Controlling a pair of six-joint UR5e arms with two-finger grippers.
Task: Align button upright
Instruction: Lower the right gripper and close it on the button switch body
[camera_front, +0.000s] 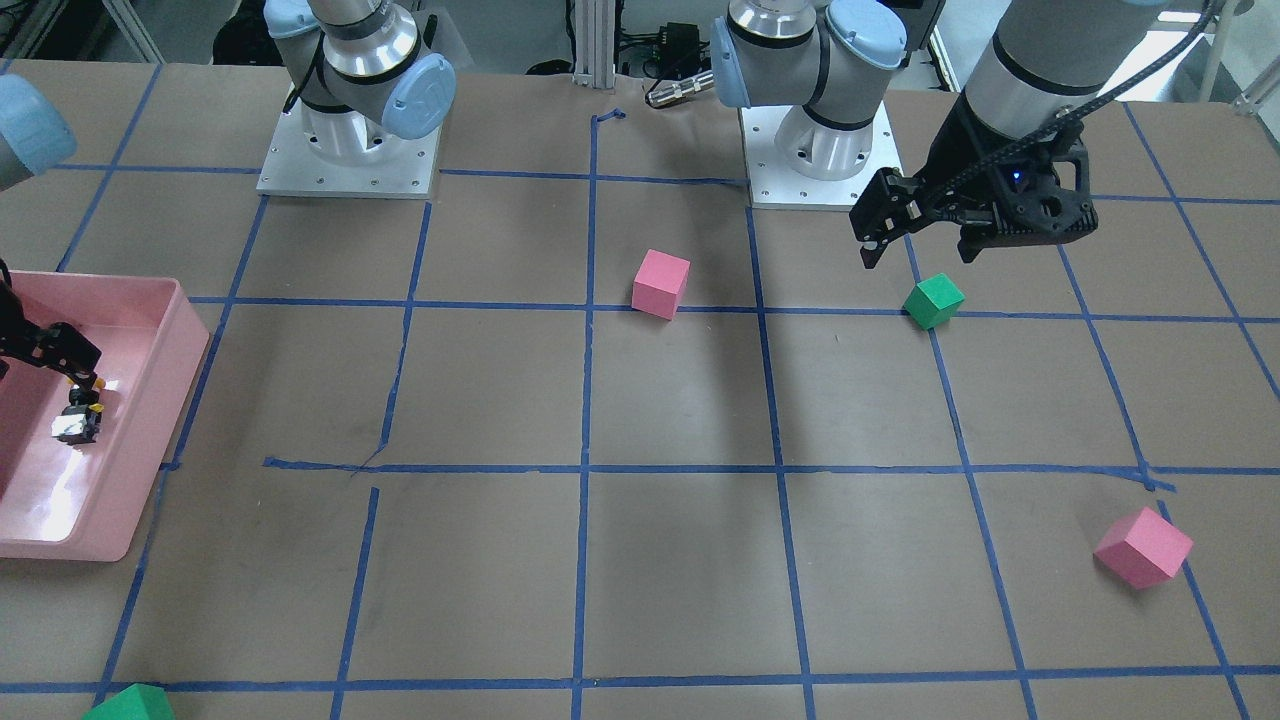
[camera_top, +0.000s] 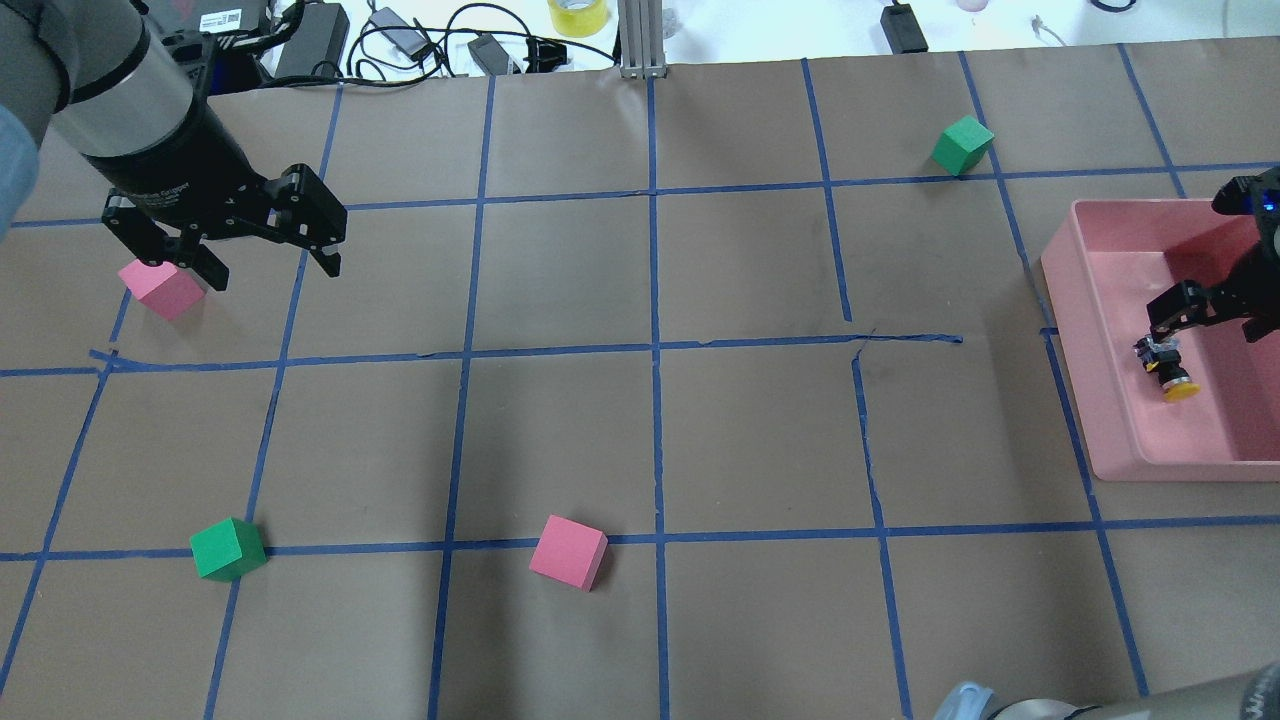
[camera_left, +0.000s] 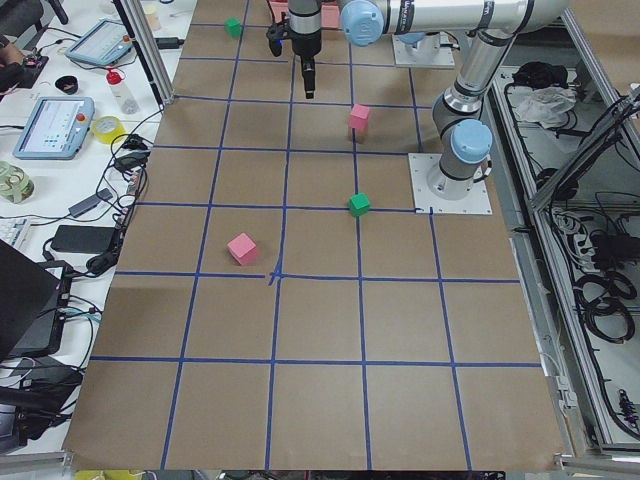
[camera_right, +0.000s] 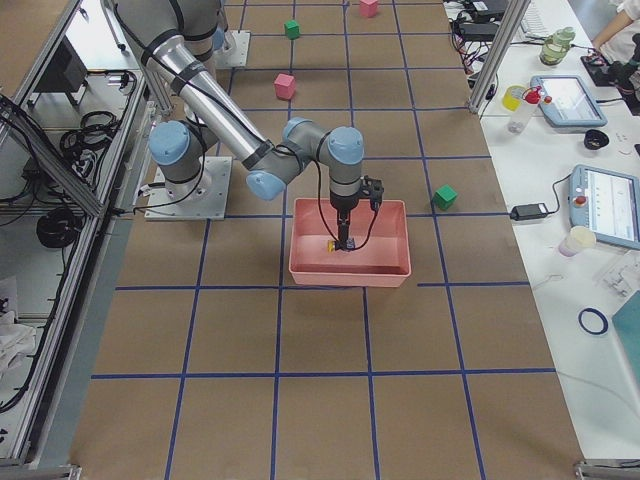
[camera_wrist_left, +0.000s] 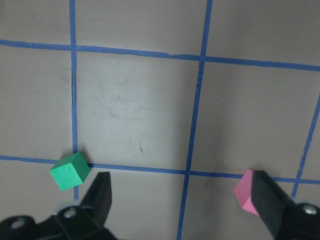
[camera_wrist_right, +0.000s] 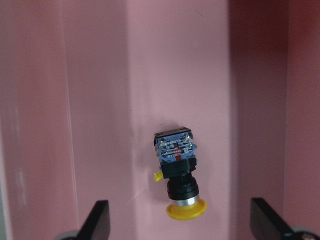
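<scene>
Button (camera_wrist_right: 177, 172) lying on its side in pink tray (camera_wrist_right: 100, 100), lower centre of right wrist view. Right gripper (camera_top: 1205, 318) hovering above, jaws spread, flanking it untouched. Left gripper (camera_top: 273, 270) hanging spread too.

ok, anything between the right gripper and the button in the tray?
Nothing visible. The button lies on its side on the bare floor of the pink tray, alone there. The right gripper hangs open above it, one jaw on either side, with a clear path down.
</scene>
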